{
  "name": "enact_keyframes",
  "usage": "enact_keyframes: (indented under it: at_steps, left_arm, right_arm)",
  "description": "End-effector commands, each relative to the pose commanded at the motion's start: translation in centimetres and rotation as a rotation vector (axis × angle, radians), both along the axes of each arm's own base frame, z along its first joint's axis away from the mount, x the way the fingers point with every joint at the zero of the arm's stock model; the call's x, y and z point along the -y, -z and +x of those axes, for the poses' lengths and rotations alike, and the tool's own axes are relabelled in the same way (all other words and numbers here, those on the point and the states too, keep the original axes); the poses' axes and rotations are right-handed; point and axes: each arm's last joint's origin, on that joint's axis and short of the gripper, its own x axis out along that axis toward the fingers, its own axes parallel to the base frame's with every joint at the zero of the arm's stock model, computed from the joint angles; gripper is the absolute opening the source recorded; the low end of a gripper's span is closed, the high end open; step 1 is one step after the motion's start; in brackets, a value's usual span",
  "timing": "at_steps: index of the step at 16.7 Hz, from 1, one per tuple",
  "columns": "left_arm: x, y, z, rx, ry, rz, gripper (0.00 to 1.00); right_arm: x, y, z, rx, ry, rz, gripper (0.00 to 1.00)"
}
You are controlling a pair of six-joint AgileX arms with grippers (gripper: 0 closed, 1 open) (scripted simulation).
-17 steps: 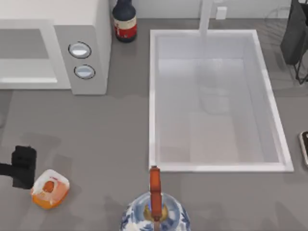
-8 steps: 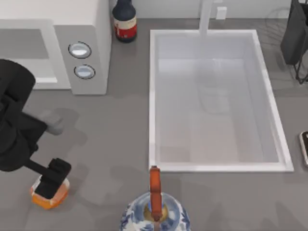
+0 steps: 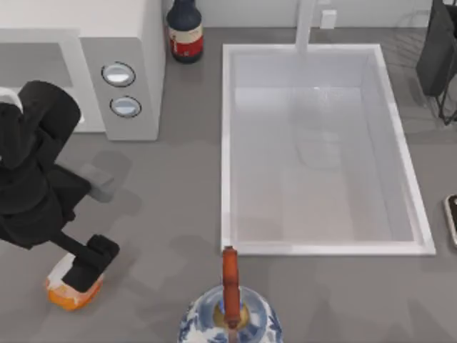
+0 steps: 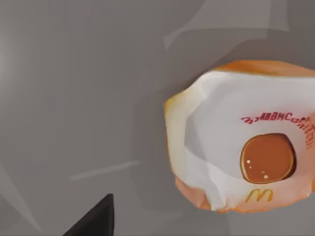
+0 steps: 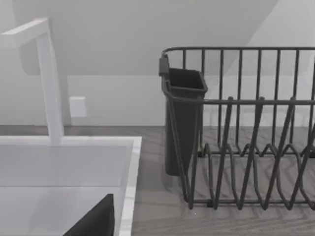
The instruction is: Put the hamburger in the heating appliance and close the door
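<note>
Grey counter [image 3: 171, 214], plain pale wall behind. The hamburger [image 3: 66, 289] sits on it out in front of the microwave [image 3: 86, 68], well apart, left of the kettle [image 3: 228, 314]. Left pincer [image 3: 91, 259] is right over the burger; can't tell if it's spread. Sink [image 3: 227, 143] is right of the microwave.

The top camera looked down at a slant on the table [image 3: 171, 193]. The left wrist camera hung close above the hamburger [image 4: 246, 157], also seen from above [image 3: 71, 284]. The right wrist camera faced the sink [image 5: 64, 167] and rack [image 5: 246, 128].
</note>
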Motion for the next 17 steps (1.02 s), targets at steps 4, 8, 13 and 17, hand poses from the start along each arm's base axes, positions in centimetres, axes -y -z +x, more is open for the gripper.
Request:
enact_keyframes:
  at_steps: [4,8,13,17]
  left_arm:
    - [-0.1,1.1,0.0,-0.005,-0.001,0.002,1.0]
    - [0.1,4.9,0.4,0.012,-0.001,-0.004,1.0]
    - [-0.1,8.0,0.0,0.0,0.0,0.0,1.0]
    - [-0.1,8.0,0.0,0.0,0.0,0.0,0.92]
  right_arm:
    - [0.0,0.0,0.0,0.0,0.0,0.0,1.0]
    - [0.0,0.0,0.0,0.0,0.0,0.0,1.0]
    - [0.0,0.0,0.0,0.0,0.0,0.0,1.0]
    - [0.0,0.0,0.0,0.0,0.0,0.0,1.0]
